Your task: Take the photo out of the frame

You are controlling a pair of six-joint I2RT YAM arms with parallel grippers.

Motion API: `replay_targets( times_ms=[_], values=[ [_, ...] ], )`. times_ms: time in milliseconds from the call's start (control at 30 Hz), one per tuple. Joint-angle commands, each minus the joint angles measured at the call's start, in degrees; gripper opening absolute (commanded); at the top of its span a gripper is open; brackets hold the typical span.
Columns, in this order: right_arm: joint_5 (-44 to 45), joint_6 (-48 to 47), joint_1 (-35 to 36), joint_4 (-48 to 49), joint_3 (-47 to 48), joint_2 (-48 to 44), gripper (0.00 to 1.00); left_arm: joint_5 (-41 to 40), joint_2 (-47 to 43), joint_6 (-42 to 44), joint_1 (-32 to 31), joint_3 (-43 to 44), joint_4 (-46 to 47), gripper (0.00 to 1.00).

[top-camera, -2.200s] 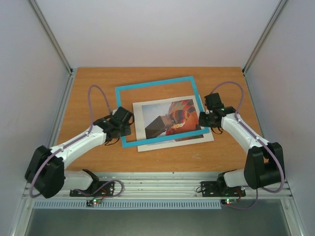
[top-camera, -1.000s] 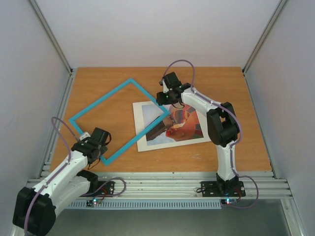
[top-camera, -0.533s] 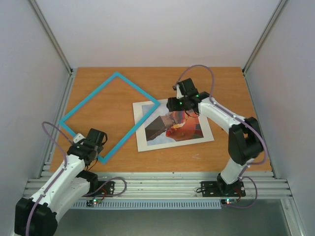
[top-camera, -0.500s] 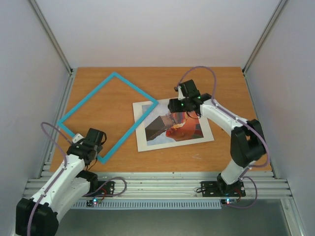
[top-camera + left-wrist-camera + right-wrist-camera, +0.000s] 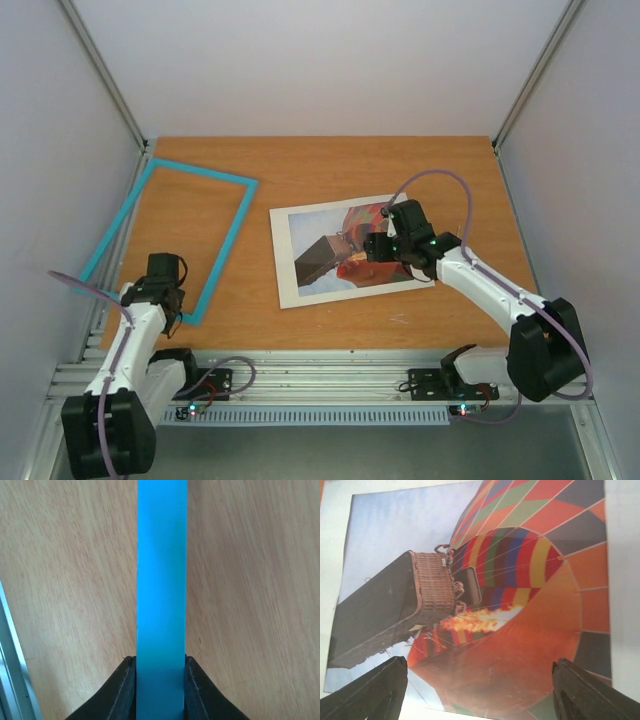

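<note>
Frame (image 5: 161,580): smooth turquoise strip with a satin sheen, between the matt black plastic left fingers (image 5: 122,692). Table (image 5: 250,580): matt wood-grain board on either side of those fingers. Photo (image 5: 520,645): smooth paper print, faint gloss, plain white border, ahead of the right fingers (image 5: 580,692).

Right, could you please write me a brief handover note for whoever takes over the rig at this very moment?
Left end effector: shut on a rail of the frame.
Right end effector: open, over the photo; it does not touch it.
Things: frame at the left of the table, photo near the middle, face up, the two apart.
Done: the photo is out of the frame.
Left: probably just let go of the frame and pull both arms back.
</note>
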Motion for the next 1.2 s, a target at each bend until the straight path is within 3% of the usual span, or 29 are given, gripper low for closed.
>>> replay_targets(
  times_ms=[0,367,467,733,1167],
  values=[
    [4.6,0.4,-0.1,1.3,-2.6,-3.5,0.81,-0.6,2.1,-5.3,1.4,2.5,9.2,0.01],
    [9.0,1.1,-0.3,1.7,-4.5,-5.4,0.81,1.5,14.7,-12.0,2.1,4.3,14.1,0.01],
    [9.6,1.3,-0.4,2.1,-5.1,-6.3,0.81,3.1,16.0,-12.5,2.1,4.3,15.1,0.11],
    [9.6,1.8,-0.5,2.1,-5.2,-6.9,0.81,7.6,14.8,-11.4,2.1,2.3,17.4,0.21],
    [10.6,1.6,-0.9,1.2,-5.3,-8.5,0.82,14.8,11.7,-7.2,1.9,-1.3,19.8,0.53]
  ],
)
